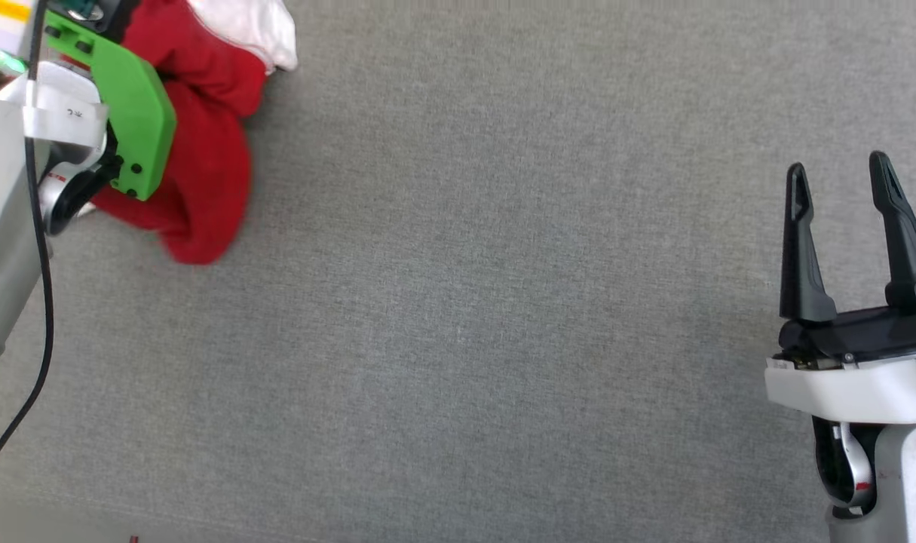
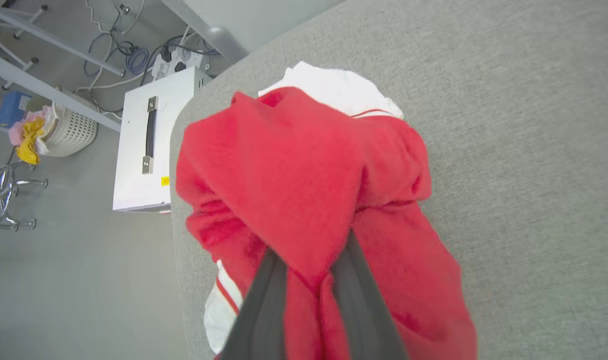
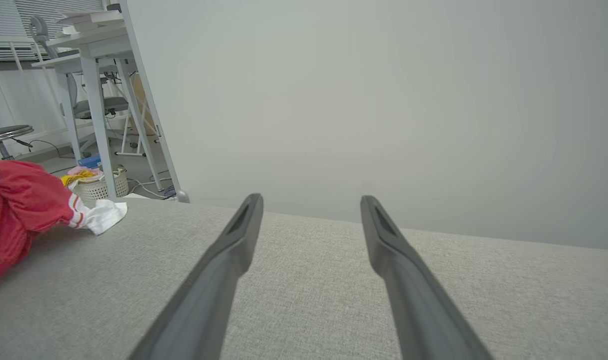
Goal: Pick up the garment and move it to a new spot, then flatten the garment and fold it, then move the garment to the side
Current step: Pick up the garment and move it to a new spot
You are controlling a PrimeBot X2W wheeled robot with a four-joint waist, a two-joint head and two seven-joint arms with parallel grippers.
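At the 10 o'clock corner of the head view, the garment (image 1: 201, 151) is sitting bunched in a red lump, with a white sleeve poking out toward 12 o'clock. In the left wrist view the garment (image 2: 293, 175) is lying close to the rounded table edge, with white sleeve cloth showing at 12 and at 7 o'clock. In the right wrist view the garment (image 3: 13, 210) is showing at 9 o'clock, its striped sleeve tip touching the surface. I cannot tell whether the rest of the lump is lifting clear.

The left gripper (image 2: 311, 260) is pinching a fold of red cloth, its two fingers pressed together and their tips buried under it. The right gripper (image 1: 838, 170) is hanging at 4 o'clock in the head view, well apart from the garment, fingers spread and holding nothing; the same spread is showing in its own view (image 3: 311, 200).

The grey table (image 1: 503, 302) is lying bare between the two arms.

Judgement: step one is underway, grasp made and pick-up starting. The next move is calling for lifting the lump and carrying it toward 3 o'clock, onto the open middle, away from the edge. Risk: a one-fold pinch is letting the cloth drag or slip.
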